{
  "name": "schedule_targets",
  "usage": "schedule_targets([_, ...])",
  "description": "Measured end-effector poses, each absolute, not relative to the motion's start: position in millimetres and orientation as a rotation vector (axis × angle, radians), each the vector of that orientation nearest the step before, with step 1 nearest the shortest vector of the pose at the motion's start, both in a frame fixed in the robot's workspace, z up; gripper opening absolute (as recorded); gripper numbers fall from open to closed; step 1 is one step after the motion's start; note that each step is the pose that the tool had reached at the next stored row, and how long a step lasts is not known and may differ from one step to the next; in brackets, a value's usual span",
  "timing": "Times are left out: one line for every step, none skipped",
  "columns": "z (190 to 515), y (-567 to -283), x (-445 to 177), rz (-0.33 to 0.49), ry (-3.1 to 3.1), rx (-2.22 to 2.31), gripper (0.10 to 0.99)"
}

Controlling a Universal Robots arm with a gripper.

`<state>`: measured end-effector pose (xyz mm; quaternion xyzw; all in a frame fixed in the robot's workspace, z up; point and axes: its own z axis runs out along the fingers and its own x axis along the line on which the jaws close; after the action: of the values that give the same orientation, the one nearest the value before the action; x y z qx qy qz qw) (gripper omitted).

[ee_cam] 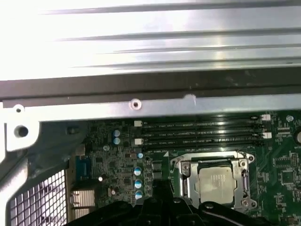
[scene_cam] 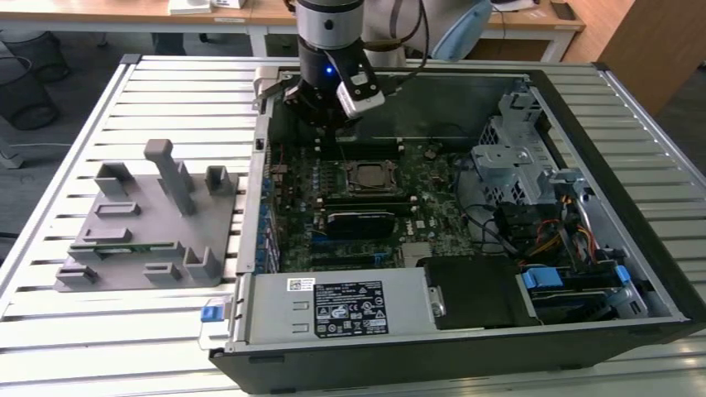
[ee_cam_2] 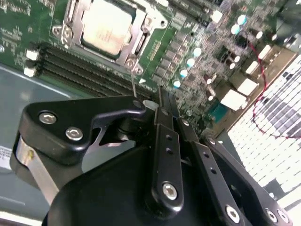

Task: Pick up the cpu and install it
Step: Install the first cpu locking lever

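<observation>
We are looking at the cpu (scene_cam: 365, 175) sitting flat in its socket on the motherboard (scene_cam: 331, 207) inside the open computer case (scene_cam: 617, 248). In both wrist views the silver-grey top of the cpu (ee_cam_2: 106, 25) (ee_cam: 217, 185) is lying framed by the socket's metal bracket (ee_cam_2: 141, 35), with the black memory slots (ee_cam: 202, 133) running just beside the socket.

We are seeing the gripper (scene_cam: 321, 109) hanging above the motherboard, beyond the socket toward the case's far wall, apart from the cpu and touching nothing. In the second wrist view its black fingers (ee_cam_2: 167, 136) are lying pressed together with nothing pinched between them.

Beside the case, toward the exterior view's left, a grey holder block (scene_cam: 149, 223) with upright posts is resting on the slatted table (scene_cam: 66, 331), and a narrow green memory stick (scene_cam: 121, 245) is lying on the block. Near the case's front edge, the power supply (scene_cam: 331, 306) is sitting close to the motherboard.
</observation>
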<state>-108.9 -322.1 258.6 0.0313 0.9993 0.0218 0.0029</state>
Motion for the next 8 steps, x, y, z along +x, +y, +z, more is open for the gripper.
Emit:
schedule_targets([258,-320,-109,0.068,3.134,0.098,0.106])
schedule_targets([258,-318,-109,0.068,3.134,0.098,0.106])
schedule_targets([258,-315,-109,0.068,3.133,0.098,0.106])
schedule_targets([258,-313,-109,0.068,3.134,0.098,0.106])
schedule_targets([258,-311,-109,0.068,3.134,0.097,0.106])
schedule_targets([258,-310,-109,0.068,3.134,0.096,0.106])
schedule_targets([258,-309,-109,0.068,3.134,0.096,0.106])
schedule_targets([258,-309,-107,0.068,3.134,0.096,0.106])
